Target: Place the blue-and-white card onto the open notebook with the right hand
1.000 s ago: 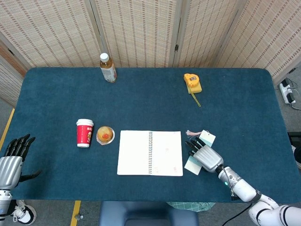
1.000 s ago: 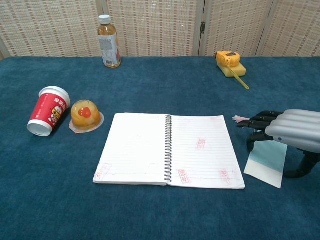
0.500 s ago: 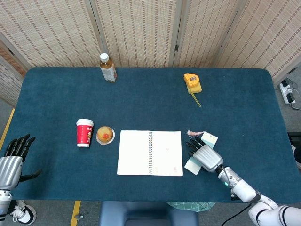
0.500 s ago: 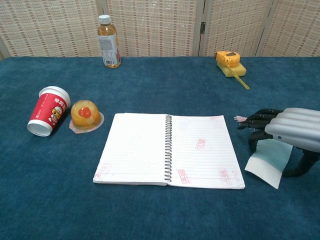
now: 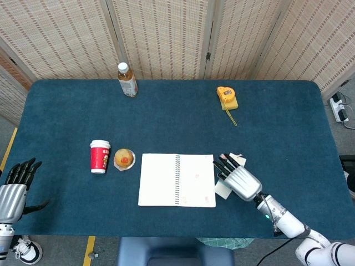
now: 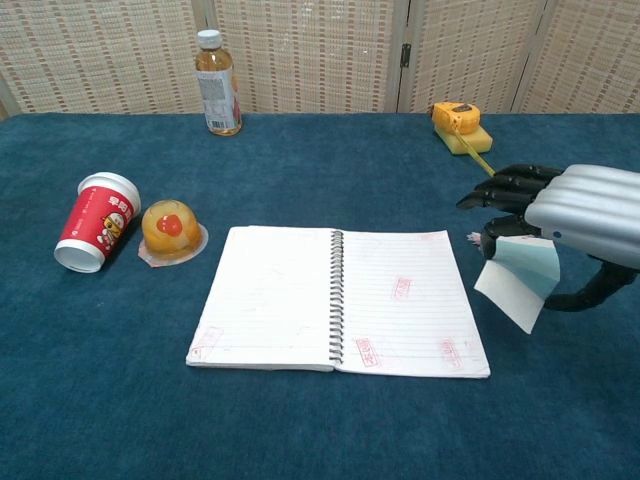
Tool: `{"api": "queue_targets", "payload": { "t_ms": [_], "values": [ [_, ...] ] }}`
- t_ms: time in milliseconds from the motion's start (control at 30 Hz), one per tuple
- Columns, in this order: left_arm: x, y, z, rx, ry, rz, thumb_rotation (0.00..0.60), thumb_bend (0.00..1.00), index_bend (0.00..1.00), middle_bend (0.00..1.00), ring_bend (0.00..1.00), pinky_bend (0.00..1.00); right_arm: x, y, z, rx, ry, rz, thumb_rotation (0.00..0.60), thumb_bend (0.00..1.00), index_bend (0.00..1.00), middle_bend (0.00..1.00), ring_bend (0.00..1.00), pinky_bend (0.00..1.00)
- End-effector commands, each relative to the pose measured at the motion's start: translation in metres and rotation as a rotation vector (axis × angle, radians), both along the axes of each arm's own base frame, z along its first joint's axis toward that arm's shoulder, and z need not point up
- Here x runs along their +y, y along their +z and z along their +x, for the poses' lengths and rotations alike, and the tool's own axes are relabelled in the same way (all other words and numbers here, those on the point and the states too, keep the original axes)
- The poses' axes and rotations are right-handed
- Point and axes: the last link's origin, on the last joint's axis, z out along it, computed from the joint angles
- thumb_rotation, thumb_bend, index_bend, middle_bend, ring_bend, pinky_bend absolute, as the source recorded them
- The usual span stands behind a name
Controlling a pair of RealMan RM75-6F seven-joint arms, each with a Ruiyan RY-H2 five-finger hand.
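Card now lifted off table, in right hand

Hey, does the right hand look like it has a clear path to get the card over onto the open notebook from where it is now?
Probably yes. The right hand holds the card lifted just beside the open notebook's right edge, with nothing between them.

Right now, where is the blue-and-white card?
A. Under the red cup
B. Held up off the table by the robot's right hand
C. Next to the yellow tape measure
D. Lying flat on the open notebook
B: in the chest view the right hand holds the blue-and-white card lifted off the table, just to the right of the open notebook and not yet on its pages.
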Motion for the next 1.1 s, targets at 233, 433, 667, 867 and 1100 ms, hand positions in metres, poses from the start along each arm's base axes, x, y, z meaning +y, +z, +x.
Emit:
{"api": "queue_targets", "payload": {
  "t_ms": [233, 433, 667, 867, 1100],
  "values": [
    [-0.001, 0.001, 0.000, -0.004, 0.002, 0.005, 0.600, 0.15, 0.11, 0.06, 0.00, 0.00, -0.020, -0.013, 0.038, -0.010, 0.341, -0.053, 0.600, 0.24, 0.42, 0.10, 0.05, 0.00],
    [0.000, 0.002, 0.000, -0.008, 0.005, 0.007, 0.600, 0.15, 0.11, 0.06, 0.00, 0.00, -0.028, -0.031, 0.058, -0.016, 0.429, 0.000, 0.600, 0.24, 0.41, 0.08, 0.05, 0.00],
    [0.001, 0.006, -0.003, -0.019, 0.015, 0.018, 0.600, 0.15, 0.12, 0.06, 0.00, 0.00, -0.028, -0.055, 0.072, 0.011, 0.479, 0.064, 0.600, 0.24, 0.41, 0.08, 0.05, 0.00],
    [0.002, 0.006, -0.003, -0.021, 0.015, 0.013, 0.600, 0.15, 0.12, 0.06, 0.00, 0.00, -0.026, -0.066, 0.069, 0.054, 0.476, 0.091, 0.600, 0.24, 0.41, 0.08, 0.05, 0.00],
    [0.001, 0.006, -0.003, -0.028, 0.010, 0.012, 0.600, 0.15, 0.12, 0.06, 0.00, 0.00, -0.022, -0.070, 0.068, 0.074, 0.470, 0.101, 0.600, 0.24, 0.41, 0.08, 0.05, 0.00]
  ]
}}
